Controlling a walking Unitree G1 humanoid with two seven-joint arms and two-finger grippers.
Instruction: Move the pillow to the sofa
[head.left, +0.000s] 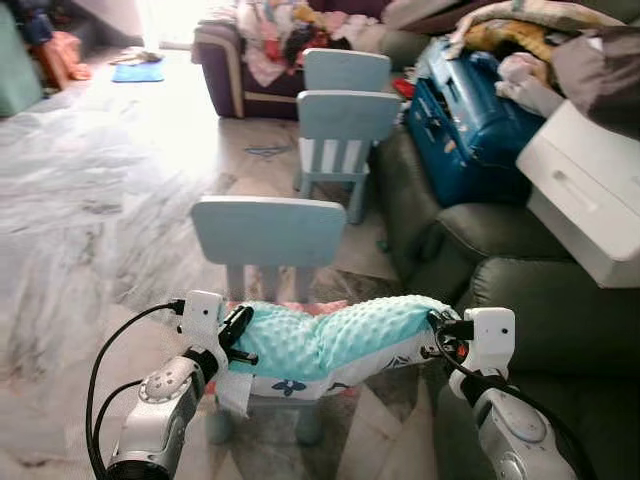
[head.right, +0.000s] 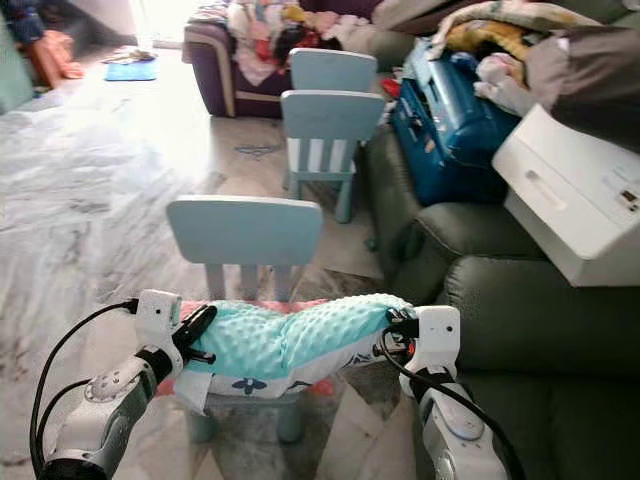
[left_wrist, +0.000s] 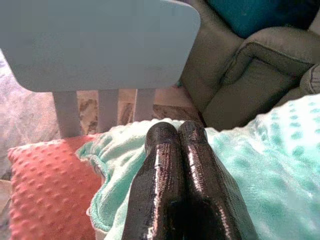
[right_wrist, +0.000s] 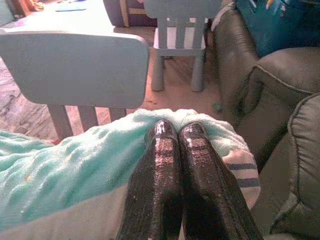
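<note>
- The pillow, mint-green and dimpled on top with a white patterned underside, is held between the two claws above the seat of the nearest small blue chair, sagging a little in the middle.
- The left claw presses on the pillow's left end. In the left wrist view its two black fingers lie tight together on the green fabric, so I cannot tell whether cloth is pinched between them or they only push against it.
- The right claw meets the pillow's right end the same way: fingers closed side by side, tips on the rounded end, with the striped trim just beside them.
- Held from both ends like this, the soft pillow is kept level. That looks like the reason for using two arms rather than one.
- An orange dimpled cushion lies on the chair seat below the pillow's left end, touching it or just under it.
- The dark green sofa stands just to the robot's right; its near armrest is by the right claw.
- Farther along, the sofa carries a blue suitcase and a white box, so the bare near cushion seems the place to aim for.
- A second blue chair stands farther off on the marble floor.
</note>
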